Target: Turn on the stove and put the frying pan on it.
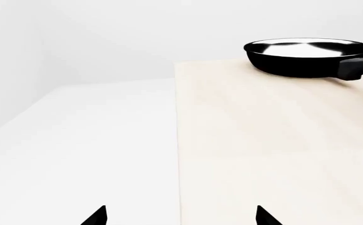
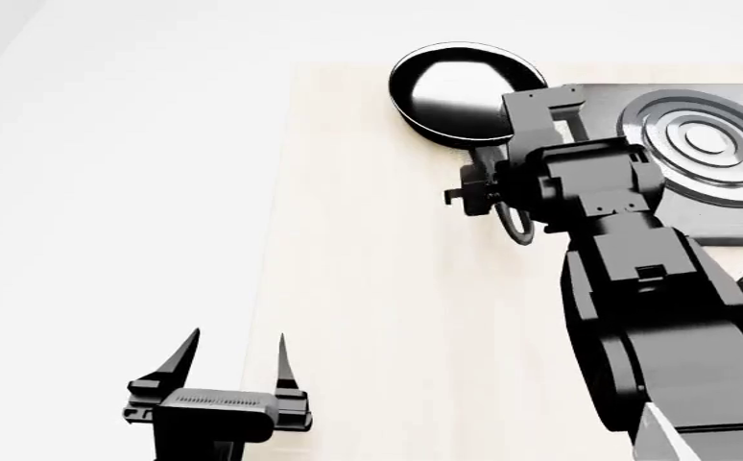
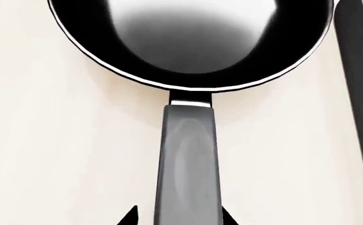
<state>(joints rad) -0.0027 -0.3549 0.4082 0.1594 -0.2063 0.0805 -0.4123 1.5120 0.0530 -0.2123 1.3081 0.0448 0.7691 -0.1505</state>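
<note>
A: What is the biggest thing in view?

B: The light wooden table (image 2: 371, 288), which runs under both arms. On it, just beside the right gripper (image 2: 510, 182) on its outer side, sits the stove (image 2: 717, 182), a flat dark-grey slab with raised concentric rings.

A: And the frying pan?

B: The frying pan (image 2: 455, 91) rests on the table straight ahead of the right gripper, next to the stove's edge and not on it. Its shiny inside faces up, and its long handle (image 3: 188, 164) runs back towards the gripper.

A: Is the right gripper grasping it?

B: In the right wrist view the handle passes between the two fingertips, one showing on each side. Whether they press on it I cannot tell.

A: The left gripper?

B: The left gripper (image 2: 237, 365) is released, its pointed fingers spread apart with nothing between them, at the table's left edge. The pan lies well ahead of it and across to its right.

A: Any brand, label or writing?

B: None that can be read on the pan, stove or arms.
</note>
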